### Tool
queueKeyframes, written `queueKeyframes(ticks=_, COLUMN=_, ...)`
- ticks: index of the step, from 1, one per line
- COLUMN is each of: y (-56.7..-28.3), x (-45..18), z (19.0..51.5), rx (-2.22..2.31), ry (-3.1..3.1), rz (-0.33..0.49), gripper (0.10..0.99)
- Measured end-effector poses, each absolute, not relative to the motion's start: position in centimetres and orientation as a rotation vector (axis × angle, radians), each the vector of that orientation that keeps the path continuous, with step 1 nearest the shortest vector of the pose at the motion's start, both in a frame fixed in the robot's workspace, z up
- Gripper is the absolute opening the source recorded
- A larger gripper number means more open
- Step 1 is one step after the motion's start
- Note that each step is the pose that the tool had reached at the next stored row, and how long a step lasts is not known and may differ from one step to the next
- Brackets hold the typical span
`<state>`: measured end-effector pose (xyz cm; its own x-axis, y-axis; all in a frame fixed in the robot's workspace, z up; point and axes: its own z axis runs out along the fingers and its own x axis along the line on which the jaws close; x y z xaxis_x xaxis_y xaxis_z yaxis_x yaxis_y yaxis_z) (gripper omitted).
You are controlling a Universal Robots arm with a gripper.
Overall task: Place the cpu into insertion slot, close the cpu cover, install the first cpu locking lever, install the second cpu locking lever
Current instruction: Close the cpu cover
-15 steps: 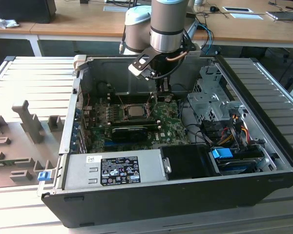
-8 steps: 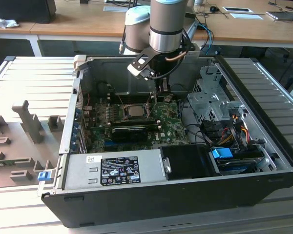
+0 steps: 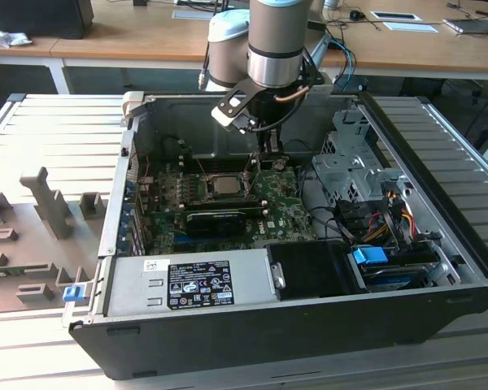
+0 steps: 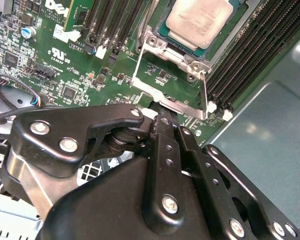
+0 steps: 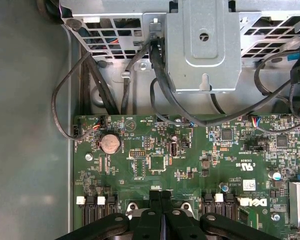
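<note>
Fingers (image 5: 155, 205) are drawn together with no visible gap in both wrist views. In the second wrist view their tips meet the free edge of the cpu cover (image 4: 180, 106). That thin plate is not pinched between them.

1. Bench (image 3: 32, 122): grey ribbed surface carrying the open computer case (image 3: 309, 341), which lies on its side with its interior exposed.
2. Arm (image 3: 276, 41): reaches down into the case from the far side, and the fingers are lowered to board level just to the exterior view's right of the socket area.
3. Power supply (image 3: 187, 280): silver box along the near wall of the case, label facing up.
4. Drive cage (image 5: 205, 40): grey sheet-metal bracket beside the board, with black cables running beneath it.
5. Motherboard (image 3: 281, 203): green, lying flat on the case floor. A long black card (image 3: 215, 219) sits on it just nearer the camera than the socket.
6. The cpu cover is a silvery frame with a square window, standing raised and tilted off the socket, not folded down over the chip.
7. Insertion slot (image 4: 187, 59): silvery rim, located between rows of dark memory slots (image 4: 250, 45).
8. Cpu (image 4: 200, 20): seated flat in the insertion slot, dull metal top uncovered.
9. Coin cell (image 5: 110, 144): round, on the board near its edge.
</note>
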<state>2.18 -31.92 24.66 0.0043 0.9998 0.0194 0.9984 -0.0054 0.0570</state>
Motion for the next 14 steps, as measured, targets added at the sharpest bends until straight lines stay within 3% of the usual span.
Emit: queueKeyframes(ticks=14, y=-31.93, x=1.59, z=24.66, rx=2.207, ry=2.196, rz=0.084, gripper=0.106)
